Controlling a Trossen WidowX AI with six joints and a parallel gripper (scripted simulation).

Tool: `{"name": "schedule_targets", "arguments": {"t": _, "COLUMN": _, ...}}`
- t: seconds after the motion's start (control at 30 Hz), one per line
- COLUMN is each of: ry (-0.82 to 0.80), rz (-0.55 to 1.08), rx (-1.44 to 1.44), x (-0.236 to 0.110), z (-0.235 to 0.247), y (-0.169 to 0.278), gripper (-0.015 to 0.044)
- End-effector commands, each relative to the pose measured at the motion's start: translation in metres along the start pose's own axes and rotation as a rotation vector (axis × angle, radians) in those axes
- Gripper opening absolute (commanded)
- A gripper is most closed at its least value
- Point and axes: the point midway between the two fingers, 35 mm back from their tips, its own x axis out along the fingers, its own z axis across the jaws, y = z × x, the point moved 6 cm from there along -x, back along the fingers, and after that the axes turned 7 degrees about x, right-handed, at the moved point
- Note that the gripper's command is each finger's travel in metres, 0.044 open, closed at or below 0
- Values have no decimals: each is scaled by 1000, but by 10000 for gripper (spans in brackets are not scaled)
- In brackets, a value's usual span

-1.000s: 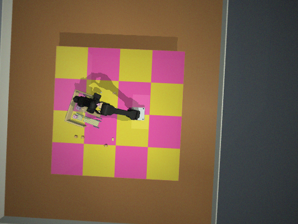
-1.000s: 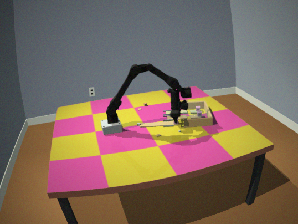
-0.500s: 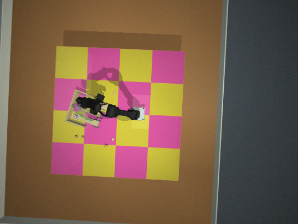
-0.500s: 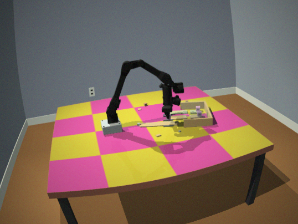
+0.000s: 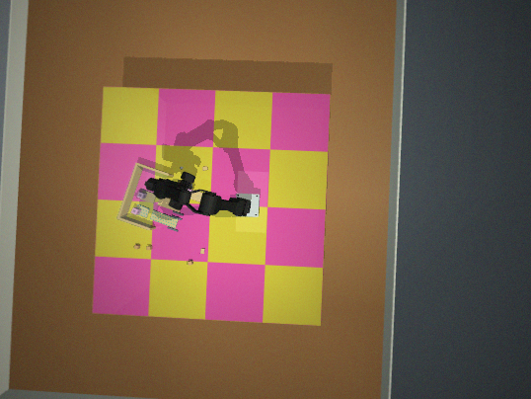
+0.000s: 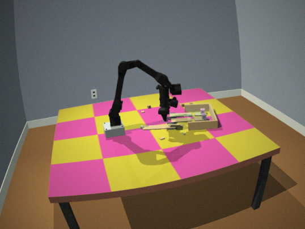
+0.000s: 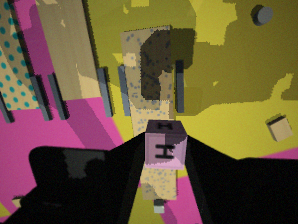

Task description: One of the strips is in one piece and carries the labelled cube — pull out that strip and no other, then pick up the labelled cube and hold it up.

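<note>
My gripper (image 7: 164,137) (image 6: 165,119) is shut on the pale pink cube (image 7: 165,151) labelled H, seen in the wrist view. The cube is held above the speckled tan strip (image 7: 146,52) (image 6: 156,127); the fingers hide it in the exterior view. That strip lies pulled out of the tray toward the arm's base, with a small grey end piece (image 7: 158,206), and still passes between two dark rails (image 7: 179,90) (image 7: 124,92). A plain tan strip (image 7: 70,50) and a teal-dotted strip (image 7: 19,75) lie to the left in the wrist view.
The wooden tray (image 5: 128,193) (image 6: 202,125) holds two more pinkish cubes (image 6: 202,110) (image 5: 135,210) on strips. Low rails stand at its open side. Small tan blocks (image 5: 202,251) (image 5: 205,168) (image 7: 278,128) and a grey cylinder (image 7: 262,15) lie around it.
</note>
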Motion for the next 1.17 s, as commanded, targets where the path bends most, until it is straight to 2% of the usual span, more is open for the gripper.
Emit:
{"name": "schedule_targets", "arguments": {"t": 0.0, "ry": -2, "rz": -9, "rx": -6, "x": -2, "z": -3, "y": 9, "gripper": 0}}
{"name": "schedule_targets", "arguments": {"t": 0.27, "ry": -2, "rz": -9, "rx": -6, "x": -37, "z": -3, "y": 10, "gripper": 0}}
{"name": "schedule_targets", "arguments": {"t": 1.13, "ry": -2, "rz": -9, "rx": -6, "x": -38, "z": -3, "y": 10, "gripper": 0}}
